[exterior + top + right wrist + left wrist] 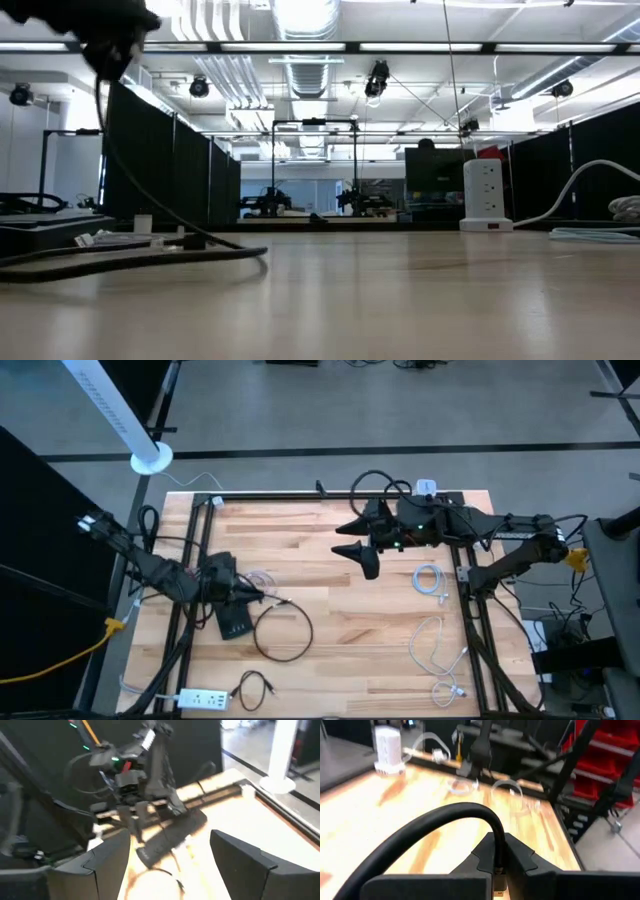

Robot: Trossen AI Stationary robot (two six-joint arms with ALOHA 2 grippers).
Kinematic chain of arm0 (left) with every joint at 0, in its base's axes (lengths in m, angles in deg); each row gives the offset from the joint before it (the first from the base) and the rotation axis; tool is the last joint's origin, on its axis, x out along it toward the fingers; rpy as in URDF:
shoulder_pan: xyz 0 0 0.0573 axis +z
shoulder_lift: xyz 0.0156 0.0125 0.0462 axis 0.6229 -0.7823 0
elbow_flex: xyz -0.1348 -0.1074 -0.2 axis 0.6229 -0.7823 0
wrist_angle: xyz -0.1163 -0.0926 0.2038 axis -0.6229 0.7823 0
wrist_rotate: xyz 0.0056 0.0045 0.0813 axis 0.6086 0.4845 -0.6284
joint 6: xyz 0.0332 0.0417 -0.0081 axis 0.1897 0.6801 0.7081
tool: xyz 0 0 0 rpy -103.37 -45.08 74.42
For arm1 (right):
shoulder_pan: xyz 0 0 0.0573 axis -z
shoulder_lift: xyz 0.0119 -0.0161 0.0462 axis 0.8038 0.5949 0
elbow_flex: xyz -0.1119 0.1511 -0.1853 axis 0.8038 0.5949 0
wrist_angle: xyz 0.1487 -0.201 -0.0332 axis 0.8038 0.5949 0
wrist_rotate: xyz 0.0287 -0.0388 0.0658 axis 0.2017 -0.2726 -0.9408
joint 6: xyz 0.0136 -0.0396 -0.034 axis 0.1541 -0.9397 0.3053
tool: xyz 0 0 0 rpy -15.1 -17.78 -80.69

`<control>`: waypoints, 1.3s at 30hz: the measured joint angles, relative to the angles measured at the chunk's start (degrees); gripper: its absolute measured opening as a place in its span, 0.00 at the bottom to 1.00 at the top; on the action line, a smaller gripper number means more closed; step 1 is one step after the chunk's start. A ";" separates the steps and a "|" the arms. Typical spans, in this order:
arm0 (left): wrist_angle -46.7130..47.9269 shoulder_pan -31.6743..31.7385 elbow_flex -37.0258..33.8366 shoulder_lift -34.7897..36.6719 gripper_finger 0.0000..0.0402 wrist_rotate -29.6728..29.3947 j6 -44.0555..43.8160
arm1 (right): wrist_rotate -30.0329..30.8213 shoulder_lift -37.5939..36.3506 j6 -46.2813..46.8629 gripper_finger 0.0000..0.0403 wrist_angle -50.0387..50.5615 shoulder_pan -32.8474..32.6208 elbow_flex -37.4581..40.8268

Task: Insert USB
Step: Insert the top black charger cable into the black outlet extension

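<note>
Left gripper (262, 597) clamped on the black cable (283, 632) plug, just beside the black hub (234, 622) on the table's (340, 630) left. Right gripper (358, 540) jaws wide, empty, well apart, mid-table.

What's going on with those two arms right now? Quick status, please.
Left gripper shut on black cable. Right gripper open, empty, above table. Nothing between them.

I can read no text, label, brand or number on anything around me, neither on the desk (340, 610) nor beyond it.
</note>
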 joint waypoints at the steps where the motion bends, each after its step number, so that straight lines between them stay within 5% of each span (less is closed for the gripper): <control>1: -0.02 -0.89 -0.89 -0.12 0.00 -0.12 -0.97 | 0.77 0.00 0.01 0.64 0.87 0.00 0.00; 13: 1.80 -15.78 -5.55 -3.88 0.00 -8.37 -18.29 | 1.45 3.71 -0.90 0.63 8.69 -4.39 0.99; 20: 13.45 -24.22 2.65 -5.67 0.00 -16.35 -26.68 | -2.06 12.33 -4.28 0.57 -5.61 -9.70 6.42; 27: 29.21 -25.85 16.68 -5.77 0.00 -19.10 -26.08 | -4.73 27.37 -6.97 0.38 -24.95 -12.92 6.31; 33: 39.96 -26.22 24.59 -5.45 0.00 -17.48 -26.89 | -4.96 39.98 -7.99 0.05 -41.10 -13.12 3.62; 39: 46.41 -26.20 26.98 -3.99 0.00 -16.33 -30.36 | -4.64 52.35 -10.64 0.01 -44.50 -12.06 -5.77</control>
